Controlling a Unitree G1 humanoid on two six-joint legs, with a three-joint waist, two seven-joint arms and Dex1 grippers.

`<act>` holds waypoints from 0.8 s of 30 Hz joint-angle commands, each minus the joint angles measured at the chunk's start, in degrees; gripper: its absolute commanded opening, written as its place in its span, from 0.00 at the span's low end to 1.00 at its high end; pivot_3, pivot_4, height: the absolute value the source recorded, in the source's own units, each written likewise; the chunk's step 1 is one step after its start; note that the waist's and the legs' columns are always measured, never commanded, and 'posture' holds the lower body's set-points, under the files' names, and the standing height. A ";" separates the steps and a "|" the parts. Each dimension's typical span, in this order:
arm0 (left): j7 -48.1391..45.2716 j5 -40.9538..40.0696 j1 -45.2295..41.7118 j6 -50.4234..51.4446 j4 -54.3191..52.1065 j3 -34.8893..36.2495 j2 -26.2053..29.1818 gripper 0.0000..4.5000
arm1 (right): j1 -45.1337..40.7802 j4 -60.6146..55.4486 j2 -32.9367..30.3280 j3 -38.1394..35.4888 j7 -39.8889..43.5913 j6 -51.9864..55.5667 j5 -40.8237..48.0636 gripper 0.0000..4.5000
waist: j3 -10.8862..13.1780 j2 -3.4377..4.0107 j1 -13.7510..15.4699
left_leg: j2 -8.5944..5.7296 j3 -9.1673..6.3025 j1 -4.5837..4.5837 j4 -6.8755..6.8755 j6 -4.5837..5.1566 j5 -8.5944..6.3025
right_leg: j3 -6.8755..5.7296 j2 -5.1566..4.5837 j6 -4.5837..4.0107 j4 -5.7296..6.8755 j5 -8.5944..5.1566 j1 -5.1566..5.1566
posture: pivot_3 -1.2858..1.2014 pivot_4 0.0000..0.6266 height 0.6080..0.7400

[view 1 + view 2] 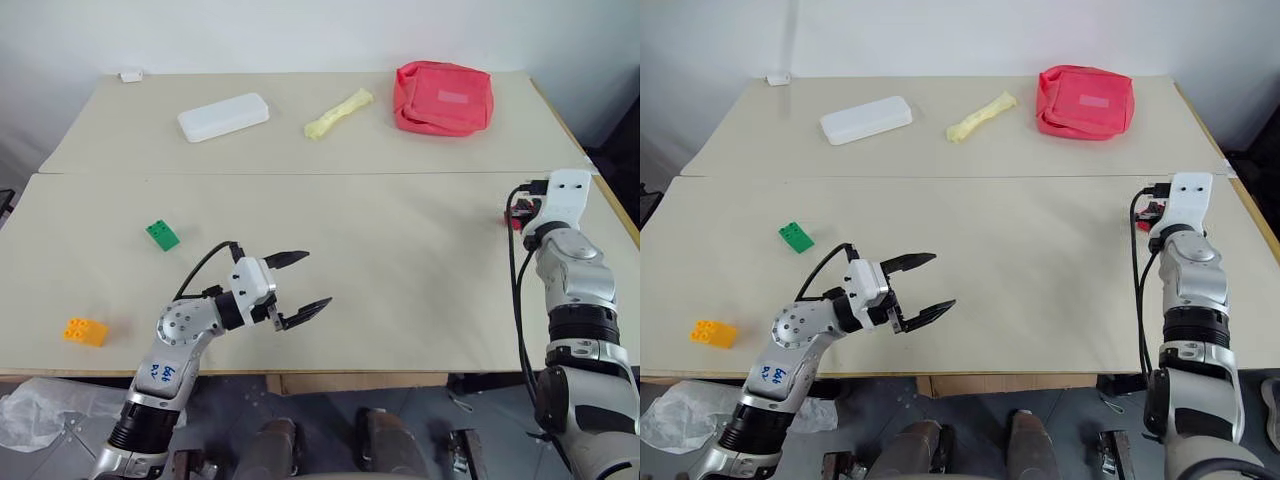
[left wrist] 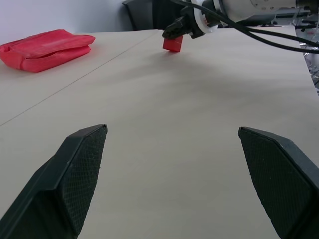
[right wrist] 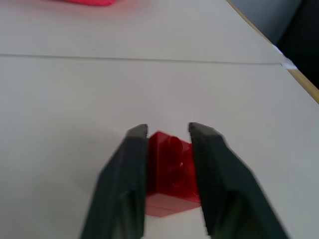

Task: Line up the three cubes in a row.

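Two fingers of my right gripper (image 3: 167,144) clamp the red cube (image 3: 172,172) — my left gripper (image 1: 300,285) hangs wide open, empty.

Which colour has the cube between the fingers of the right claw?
Red. The cube shows best in the right wrist view.

Left gripper (image 1: 300,285) fingers spread wide, right gripper (image 3: 168,130) fingers clamped on red cube (image 3: 171,172)

- Head stereo pair: looks forward and down over the table (image 1: 400,260); near-identical scenes.
- Wrist views: low, close along the tabletop; both catch the red cube (image 3: 172,172).
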 commanded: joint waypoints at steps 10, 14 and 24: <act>1.76 0.05 3.22 -1.18 -2.53 3.18 1.85 1.00 | -1.56 -10.49 -0.27 8.19 22.26 1.69 3.55 0.12 | 0.01 0.00 0.34 | 0.01 0.00 0.00 -0.01 -0.01 -0.01 | 0.01 -0.03 0.00 -0.02 0.00 -0.01 | 0.52 0.24 1.00; 2.24 0.14 3.85 -1.04 -3.11 2.90 1.59 1.00 | -2.61 -9.34 -0.66 5.52 19.77 1.73 4.10 0.24 | 0.00 0.00 0.34 | -0.08 -0.06 -0.04 0.00 0.00 -0.02 | -0.03 -0.08 0.00 -0.03 0.00 -0.01 | 0.52 0.24 1.00; 2.24 0.49 2.74 -1.67 -1.90 1.24 0.27 1.00 | -0.32 -7.87 -7.84 1.44 11.44 -2.84 -1.03 0.99 | 0.01 0.00 0.20 | -0.04 -0.03 -0.03 -0.04 0.00 -0.02 | -0.03 -0.08 0.00 -0.08 0.00 -0.02 | 0.52 0.24 1.00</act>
